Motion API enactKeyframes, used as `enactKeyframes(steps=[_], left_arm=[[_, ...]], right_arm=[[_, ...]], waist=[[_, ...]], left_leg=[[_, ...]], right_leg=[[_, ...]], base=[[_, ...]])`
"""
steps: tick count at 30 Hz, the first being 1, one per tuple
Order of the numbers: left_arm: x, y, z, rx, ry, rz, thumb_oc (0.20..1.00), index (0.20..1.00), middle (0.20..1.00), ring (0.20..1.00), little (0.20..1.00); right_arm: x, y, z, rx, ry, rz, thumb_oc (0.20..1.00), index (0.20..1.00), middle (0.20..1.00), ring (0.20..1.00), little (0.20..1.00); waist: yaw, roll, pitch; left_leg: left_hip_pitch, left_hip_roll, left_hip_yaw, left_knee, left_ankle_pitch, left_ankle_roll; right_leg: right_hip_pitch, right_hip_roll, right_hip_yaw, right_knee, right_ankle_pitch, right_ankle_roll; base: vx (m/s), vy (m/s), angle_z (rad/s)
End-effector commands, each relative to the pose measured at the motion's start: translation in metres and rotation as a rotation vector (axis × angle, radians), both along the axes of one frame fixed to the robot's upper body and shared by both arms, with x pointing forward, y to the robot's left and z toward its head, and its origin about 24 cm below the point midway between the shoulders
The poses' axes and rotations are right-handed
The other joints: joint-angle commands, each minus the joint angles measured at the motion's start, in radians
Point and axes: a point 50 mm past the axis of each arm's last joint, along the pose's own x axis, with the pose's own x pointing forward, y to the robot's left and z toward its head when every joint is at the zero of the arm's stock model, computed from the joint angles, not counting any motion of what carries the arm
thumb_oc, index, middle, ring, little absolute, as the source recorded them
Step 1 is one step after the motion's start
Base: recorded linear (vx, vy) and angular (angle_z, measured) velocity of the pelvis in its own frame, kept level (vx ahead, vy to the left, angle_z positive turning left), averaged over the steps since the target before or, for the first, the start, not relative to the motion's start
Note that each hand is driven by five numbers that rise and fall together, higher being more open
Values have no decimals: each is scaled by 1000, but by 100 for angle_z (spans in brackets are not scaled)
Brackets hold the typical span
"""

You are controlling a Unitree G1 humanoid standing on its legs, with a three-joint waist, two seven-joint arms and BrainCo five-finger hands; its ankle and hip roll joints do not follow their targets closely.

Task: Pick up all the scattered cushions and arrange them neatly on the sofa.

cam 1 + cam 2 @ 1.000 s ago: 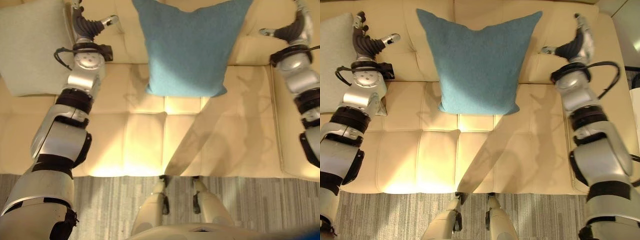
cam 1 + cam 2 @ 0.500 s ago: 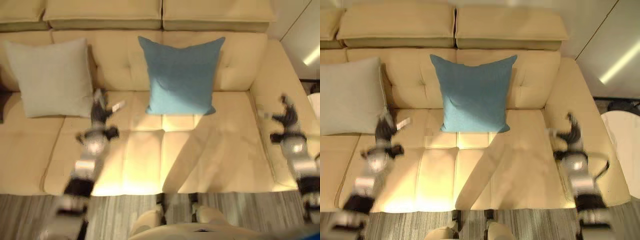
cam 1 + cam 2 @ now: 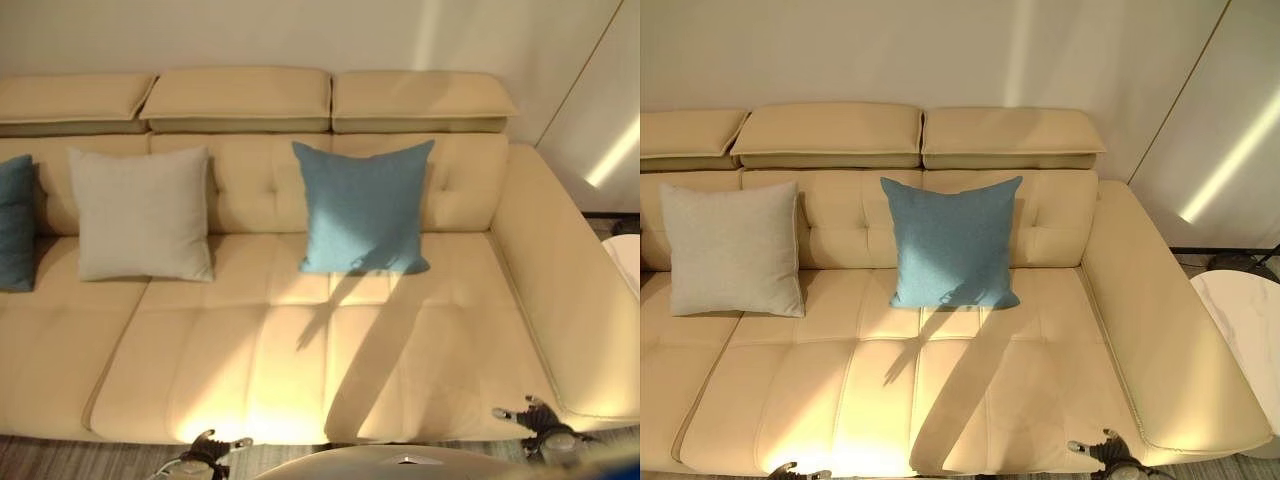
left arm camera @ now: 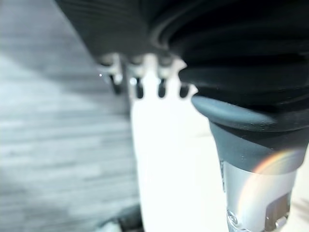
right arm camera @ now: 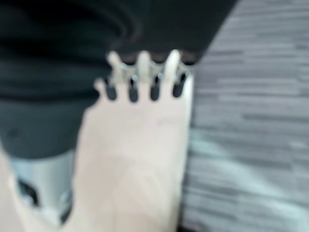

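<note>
A teal cushion (image 3: 365,205) leans upright against the backrest of the cream sofa (image 3: 300,360), near its right end. To its left a light grey cushion (image 3: 140,215) stands the same way. A second teal cushion (image 3: 14,225) shows at the far left edge. My left hand (image 3: 207,446) is low by the sofa's front edge, far from the cushions. My right hand (image 3: 537,422) is low at the front right corner. In the wrist views the left fingers (image 4: 138,86) and right fingers (image 5: 145,72) are straight and hold nothing.
A white round table (image 3: 1243,322) stands to the right of the sofa's arm. Grey striped floor (image 4: 48,145) lies in front of the sofa. A pale wall rises behind the headrests (image 3: 920,130).
The camera has pulled back, so more of the sofa shows. Both arms have drawn away from the backrest down to the sofa's front edge. The cushions stay in place.
</note>
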Motion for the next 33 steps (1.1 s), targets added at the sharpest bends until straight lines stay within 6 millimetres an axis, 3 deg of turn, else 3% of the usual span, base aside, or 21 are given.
enactKeyframes(steps=[1, 6, 9, 12, 15, 17, 20, 23, 25, 27, 28, 29, 30, 31, 32, 33], left_arm=[[37, 3, 9, 39, -90, -71, 1000, 1000, 1000, 1000, 1000], [33, -5, 5, 27, -62, -105, 1000, 1000, 1000, 1000, 1000], [46, -7, 8, 49, -90, -178, 1000, 1000, 1000, 1000, 1000], [52, -7, 11, 58, -101, -219, 1000, 1000, 1000, 1000, 1000], [54, -5, 12, 73, -107, -221, 1000, 1000, 1000, 1000, 1000], [52, -4, 11, 72, -94, -208, 1000, 1000, 1000, 1000, 1000], [49, -3, 10, 71, -95, -150, 1000, 1000, 1000, 1000, 1000], [47, -7, 8, 62, -87, -116, 1000, 1000, 1000, 1000, 1000], [57, -9, 11, 70, -101, -151, 1000, 1000, 1000, 1000, 1000], [60, -10, 11, 71, -102, -163, 1000, 1000, 1000, 1000, 1000], [62, -10, 12, 73, -108, -165, 1000, 1000, 1000, 1000, 1000], [62, -11, 11, 74, -107, -166, 1000, 1000, 1000, 1000, 1000], [61, -11, 11, 70, -104, -162, 1000, 1000, 1000, 1000, 1000], [56, -12, 9, 65, -86, -160, 1000, 1000, 1000, 1000, 1000], [58, -17, 8, 57, -92, -178, 1000, 1000, 1000, 1000, 1000], [62, -19, 9, 63, -94, -209, 1000, 1000, 1000, 1000, 1000]], right_arm=[[14, -9, 7, -33, -31, 6, 1000, 1000, 1000, 1000, 1000], [6, -1, 0, -23, 42, 33, 1000, 1000, 1000, 1000, 1000], [14, 3, 0, -34, 36, 63, 1000, 1000, 1000, 1000, 1000], [19, 8, 0, -31, 35, 90, 1000, 1000, 1000, 1000, 1000], [19, 14, -3, -20, 39, 106, 1000, 1000, 1000, 1000, 1000], [14, 19, -6, -3, 52, 95, 1000, 1000, 1000, 1000, 1000], [9, 22, -9, 4, 72, 95, 1000, 1000, 1000, 1000, 1000], [4, 25, -11, 18, 75, 61, 1000, 1000, 1000, 1000, 1000], [-3, 26, -14, 24, 84, 15, 1000, 1000, 1000, 1000, 1000], [-5, 26, -15, 28, 89, 4, 1000, 1000, 1000, 1000, 1000], [-7, 26, -15, 26, 98, 3, 1000, 1000, 1000, 1000, 1000], [-11, 26, -16, 32, 107, -15, 1000, 1000, 1000, 1000, 1000], [-13, 26, -17, 35, 113, -22, 1000, 1000, 1000, 1000, 1000], [-21, 25, -18, 38, 141, -39, 1000, 1000, 1000, 1000, 1000], [-23, 24, -18, 40, 142, -50, 1000, 1000, 1000, 1000, 1000], [-21, 25, -18, 46, 136, -63, 1000, 1000, 1000, 1000, 1000]], waist=[[11, -15, -12], [20, -22, 13], [24, -23, 46], [17, -15, 66], [24, 4, 81], [37, 2, 68], [54, -23, 57], [64, -37, 64], [57, -61, 96], [53, -70, 108], [56, -78, 120], [34, -107, 121], [30, -119, 119], [22, -120, 101], [9, -95, 78], [7, -88, 74]], left_leg=[[86, 52, 42, 10, -27, -90], [89, 17, 62, 10, -40, -54], [64, 4, 60, 10, -30, -44], [42, 11, 62, 10, -18, -34], [21, 32, 49, 10, 5, -20], [6, 38, 40, 10, 11, -20], [-23, 40, 22, 10, 37, -33], [-94, 80, -16, 18, 117, -75], [-172, 108, -4, 19, 166, -101], [-186, 110, 3, 26, 161, -96], [-182, 101, -25, 66, 145, -87], [-178, 79, -21, 212, 55, -65], [-171, 60, -30, 272, 6, -61], [-109, 15, -76, 250, -72, -52], [-45, 32, -64, 127, -34, -55], [-38, 28, -67, 94, -13, -59]], right_leg=[[-20, -92, -20, 9, 53, 152], [-59, -107, 31, 17, 98, 182], [-121, -116, 51, 47, 129, 199], [-161, -99, 99, 130, 109, 194], [-134, -65, 126, 313, -20, 143], [-99, -58, 134, 346, -60, 130], [-18, -41, 146, 224, -84, 112], [12, 30, 169, 147, -106, 70], [15, 61, 127, 79, -70, 59], [9, 61, 113, 78, -58, 58], [2, 59, 105, 78, -41, 56], [-20, 30, 76, 76, -20, 53], [-25, 17, 72, 73, -12, 52], [-45, 5, 77, 75, -7, 62], [-49, 9, 67, 63, 4, 73], [-49, 1, 64, 64, 5, 76]], base=[[-32, 84, -3], [-89, 102, -21], [-191, 73, -50], [-173, 30, -22], [-172, 19, -7], [-138, -67, 6], [-133, -142, 5], [-215, -203, 38], [-359, -219, 79], [-254, -109, 176], [-366, -85, 120], [-331, -40, 57], [-291, 56, 31], [-63, 194, 43], [33, 280, 18], [112, 264, -5]])
